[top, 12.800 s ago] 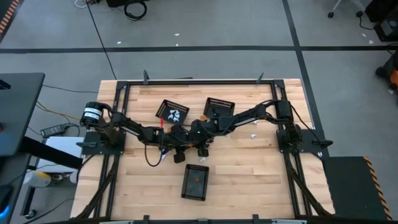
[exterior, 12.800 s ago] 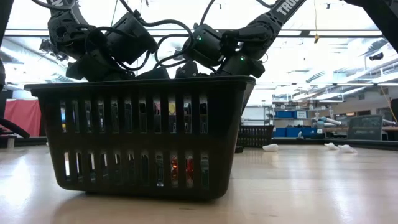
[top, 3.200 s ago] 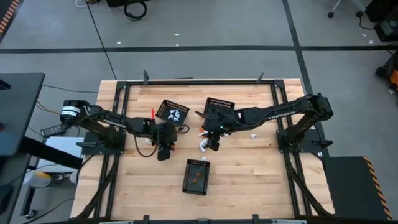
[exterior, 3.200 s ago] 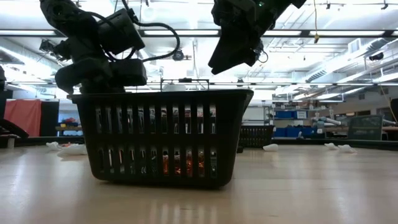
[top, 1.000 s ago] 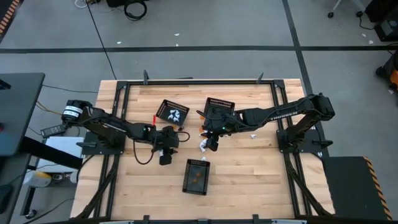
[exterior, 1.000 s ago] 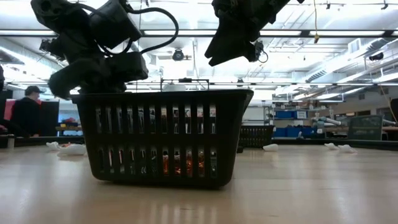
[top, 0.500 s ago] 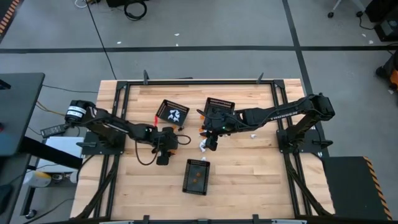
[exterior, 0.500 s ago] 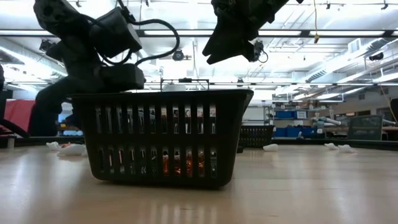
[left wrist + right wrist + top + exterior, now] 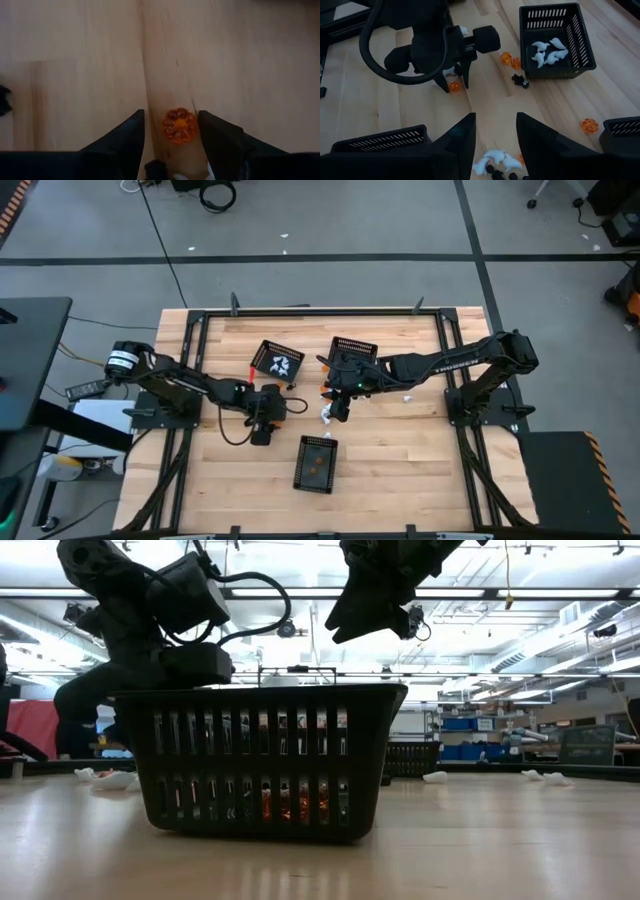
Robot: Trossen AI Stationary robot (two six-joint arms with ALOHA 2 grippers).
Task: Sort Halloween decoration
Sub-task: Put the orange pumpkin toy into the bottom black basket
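A small orange pumpkin trinket [image 9: 179, 125] lies flat on the wooden table. My left gripper [image 9: 171, 116] points steeply down over it and is open, with one finger on each side of the trinket; I cannot tell whether either finger touches it. The right wrist view shows the same gripper [image 9: 454, 80] straddling this trinket [image 9: 454, 87]. My right gripper [image 9: 336, 415] hangs open and holds nothing, high above a small heap of white trinkets [image 9: 495, 161]. In the low view the left gripper's fingers are hidden behind the near basket [image 9: 265, 760].
Three black mesh baskets stand on the table. One [image 9: 277, 360] holds white trinkets, one [image 9: 352, 352] is at the far middle, and the near one [image 9: 315, 467] holds orange trinkets. Loose orange trinkets [image 9: 511, 61] [image 9: 589, 125] and a black one [image 9: 520, 80] lie between them.
My left gripper has rolled a little about its own axis and tipped more steeply toward the table, moving sideways to another spot. My right gripper has risen and moved a little sideways.
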